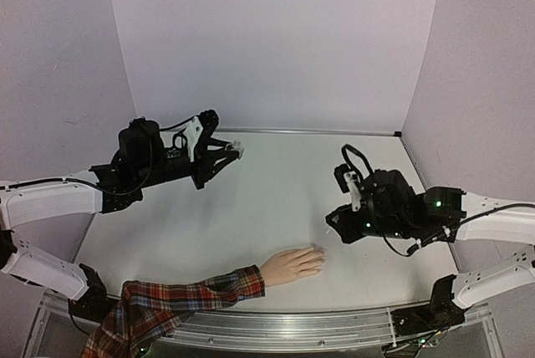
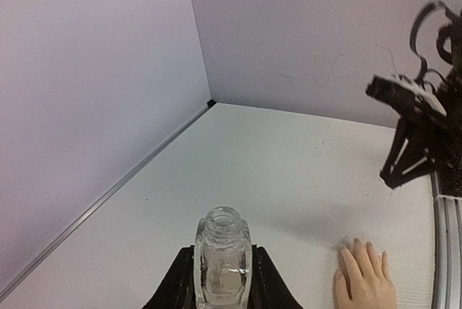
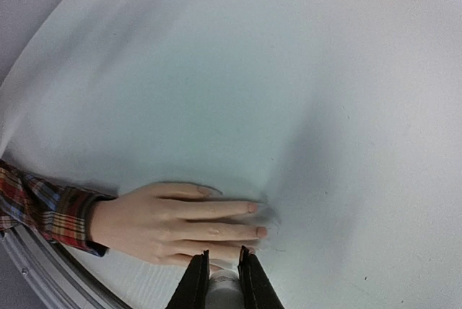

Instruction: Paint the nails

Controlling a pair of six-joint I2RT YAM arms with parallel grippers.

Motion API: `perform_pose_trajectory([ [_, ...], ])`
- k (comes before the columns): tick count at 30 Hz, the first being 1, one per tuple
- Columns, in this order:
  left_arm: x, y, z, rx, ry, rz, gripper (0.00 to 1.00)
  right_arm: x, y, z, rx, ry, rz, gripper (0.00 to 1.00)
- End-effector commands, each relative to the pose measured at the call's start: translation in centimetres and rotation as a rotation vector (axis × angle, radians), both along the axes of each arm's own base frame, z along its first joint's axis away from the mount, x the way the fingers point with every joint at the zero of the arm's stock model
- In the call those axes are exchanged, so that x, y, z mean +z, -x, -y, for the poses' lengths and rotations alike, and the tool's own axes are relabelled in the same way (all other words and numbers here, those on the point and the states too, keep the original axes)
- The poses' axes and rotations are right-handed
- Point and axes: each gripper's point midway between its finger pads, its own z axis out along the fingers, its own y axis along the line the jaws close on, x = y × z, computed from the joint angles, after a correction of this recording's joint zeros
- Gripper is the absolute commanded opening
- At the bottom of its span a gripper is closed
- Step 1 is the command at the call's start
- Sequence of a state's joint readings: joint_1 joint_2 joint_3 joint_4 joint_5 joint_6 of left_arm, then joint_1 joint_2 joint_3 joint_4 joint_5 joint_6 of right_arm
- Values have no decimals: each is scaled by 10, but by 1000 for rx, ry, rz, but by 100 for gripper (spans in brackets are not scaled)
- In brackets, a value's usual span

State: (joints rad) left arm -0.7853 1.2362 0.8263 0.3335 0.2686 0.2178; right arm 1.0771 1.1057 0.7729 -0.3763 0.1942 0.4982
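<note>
The pale mannequin hand (image 1: 291, 263) with a red plaid sleeve (image 1: 167, 304) lies flat at the table's near edge, fingers pointing right. Its nails (image 3: 253, 208) show as faint pinkish tips in the right wrist view. My right gripper (image 1: 336, 219) hovers above and to the right of the fingertips, shut on a white brush cap (image 3: 225, 289); the brush itself is hidden. My left gripper (image 1: 235, 151) is shut on a small clear bottle (image 2: 223, 255) with an open mouth, held above the far left of the table. The hand also shows in the left wrist view (image 2: 364, 280).
The white table (image 1: 276, 182) is walled in by pale lilac panels at the back and both sides. A metal rail (image 1: 318, 329) runs along the near edge. The right arm (image 2: 419, 128) shows across the table in the left wrist view.
</note>
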Motion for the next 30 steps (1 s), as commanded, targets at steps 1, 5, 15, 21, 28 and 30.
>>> perform_pose_trajectory([
  [1, -3, 39, 18, -194, -13, 66, 0, 101, -14, -42, 137, -109, 179, 0],
  [5, -18, 66, 29, -270, -46, 124, 0, 157, -15, -83, 268, -186, 242, 0],
  [15, -21, 75, 36, -264, -27, 121, 0, 196, -12, -149, 468, -267, 236, 0],
  [21, -21, 69, 36, -235, -20, 102, 0, 193, -11, -161, 503, -267, 223, 0],
  [28, -22, 66, 37, -225, -20, 89, 0, 186, -11, -168, 510, -258, 209, 0],
  [30, -22, 66, 38, -224, -20, 89, 0, 184, -13, -168, 501, -251, 209, 0],
])
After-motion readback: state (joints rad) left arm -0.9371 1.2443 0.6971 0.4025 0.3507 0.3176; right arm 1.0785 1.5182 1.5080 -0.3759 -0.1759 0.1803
